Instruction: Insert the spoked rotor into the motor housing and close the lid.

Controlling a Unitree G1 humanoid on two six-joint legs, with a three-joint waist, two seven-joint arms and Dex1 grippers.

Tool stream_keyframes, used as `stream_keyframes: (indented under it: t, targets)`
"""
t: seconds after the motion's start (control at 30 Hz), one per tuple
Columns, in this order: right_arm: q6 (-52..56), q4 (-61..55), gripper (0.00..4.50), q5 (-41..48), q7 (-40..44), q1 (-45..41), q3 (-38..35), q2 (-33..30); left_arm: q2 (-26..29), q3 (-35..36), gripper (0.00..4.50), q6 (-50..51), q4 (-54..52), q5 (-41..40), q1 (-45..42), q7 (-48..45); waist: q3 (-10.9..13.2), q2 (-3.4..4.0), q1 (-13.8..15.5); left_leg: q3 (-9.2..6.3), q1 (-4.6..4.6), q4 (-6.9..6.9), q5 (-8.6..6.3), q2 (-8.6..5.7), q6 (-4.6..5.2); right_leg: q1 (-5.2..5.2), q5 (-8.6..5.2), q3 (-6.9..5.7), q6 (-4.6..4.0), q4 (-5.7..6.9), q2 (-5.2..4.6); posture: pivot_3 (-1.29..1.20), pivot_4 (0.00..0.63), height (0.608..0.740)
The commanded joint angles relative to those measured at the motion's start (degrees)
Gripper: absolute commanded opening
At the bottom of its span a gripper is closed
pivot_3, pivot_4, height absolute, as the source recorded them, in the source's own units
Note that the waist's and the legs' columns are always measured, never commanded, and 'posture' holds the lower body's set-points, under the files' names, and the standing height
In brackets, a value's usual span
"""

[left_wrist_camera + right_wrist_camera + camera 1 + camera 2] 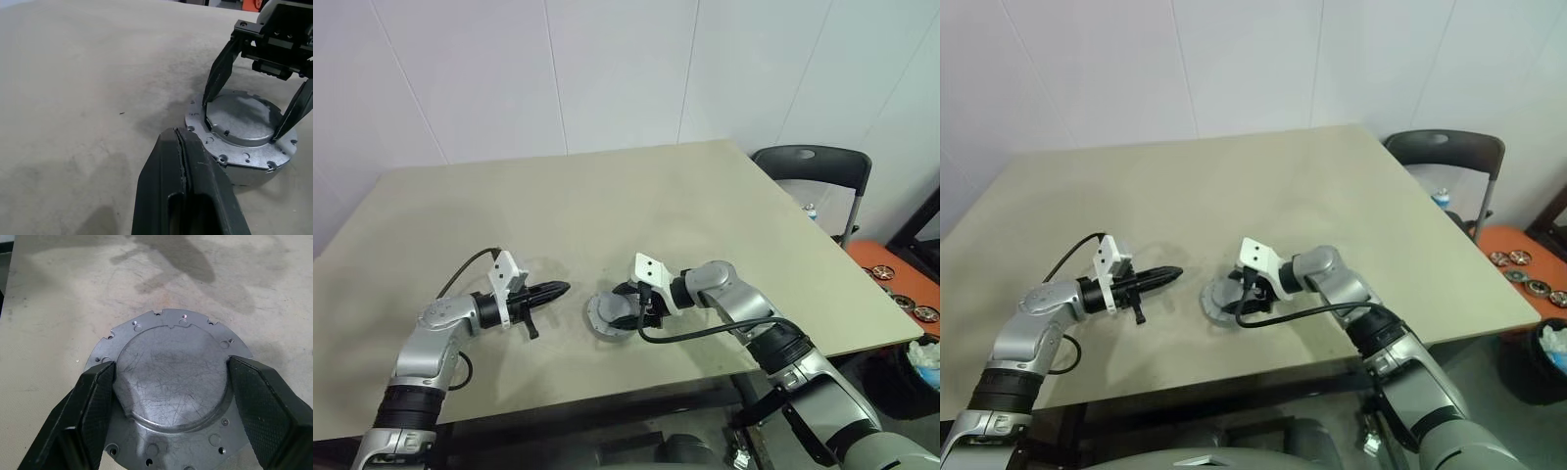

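Observation:
The lid (168, 382), a silver-grey disc with a notched flange and a raised round centre, sits on the grey motor housing near the table's front edge. My right gripper (632, 305) comes at it from the right, and its two black fingers (98, 382) press against opposite sides of the raised centre. My left gripper (562, 289) is shut with nothing in it. It points at the lid from the left, with its tip (177, 134) a short gap from the flange. The spoked rotor is hidden or out of view.
The beige table (607, 196) stretches bare behind and to the left of the lid. Its front edge runs close below both arms. A dark chair (813, 162) stands past the right rear corner, and an orange tray with round parts (896, 284) lies on the floor at the right.

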Motion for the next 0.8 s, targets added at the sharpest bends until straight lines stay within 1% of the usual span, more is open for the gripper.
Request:
stream_keyframes:
  t: [0.03,0.13,0.23,0.4,0.57,0.8]
  targets:
    - [5.0,4.0,3.25,-4.2,-0.8,2.5,3.3,-1.7,-0.2,-0.5,0.00,-0.5,-1.5,-0.1,-1.2,0.3,0.0,0.03,0.0,-0.01,0.09,-0.01,-0.01,0.00,0.01,0.11,-0.04,-0.01,0.04,-0.03,0.00,0.00,0.000,0.740]
    - [5.1,5.5,3.25,-4.7,-1.9,2.5,3.5,-0.9,-0.5,-1.0,0.00,-0.7,-1.1,0.1,-1.4,0.7,0.0,0.02,-0.1,0.00,0.31,-0.07,-0.03,0.00,0.04,0.33,-0.08,-0.01,0.09,-0.09,-0.01,0.00,0.000,0.740]
    - [5.2,5.3,3.25,-4.8,-1.3,2.3,3.9,-1.2,-0.7,-1.4,0.00,-0.7,-0.9,0.3,-1.7,0.9,0.0,0.09,-0.1,-0.01,0.39,-0.10,-0.03,0.02,0.04,0.38,-0.09,-0.01,0.10,-0.08,0.00,0.00,0.000,0.740]
    - [6.9,4.9,3.25,-2.3,1.3,2.6,3.0,-1.3,-1.3,-2.0,0.00,-0.8,-0.8,0.6,-2.0,1.4,0.0,0.14,0.0,-0.01,0.41,-0.11,-0.03,0.03,0.04,0.41,-0.12,-0.01,0.15,-0.09,0.00,0.00,0.000,0.740]
    - [8.1,4.3,3.25,-1.3,1.2,2.7,1.8,-0.1,-1.6,-2.1,0.00,-0.9,-0.7,0.7,-1.9,1.9,0.0,0.14,0.0,-0.01,0.39,-0.13,-0.09,-0.02,0.14,0.40,-0.18,0.00,0.27,-0.13,-0.05,0.00,0.000,0.740]
    - [6.7,6.7,3.25,-4.1,-1.1,2.4,2.7,0.3,-2.5,-2.9,0.00,-1.2,-0.6,0.9,-2.9,2.3,0.0,0.16,-0.1,-0.01,0.41,-0.15,-0.10,0.00,0.13,0.42,-0.22,0.01,0.27,-0.13,-0.04,0.00,0.000,0.740]
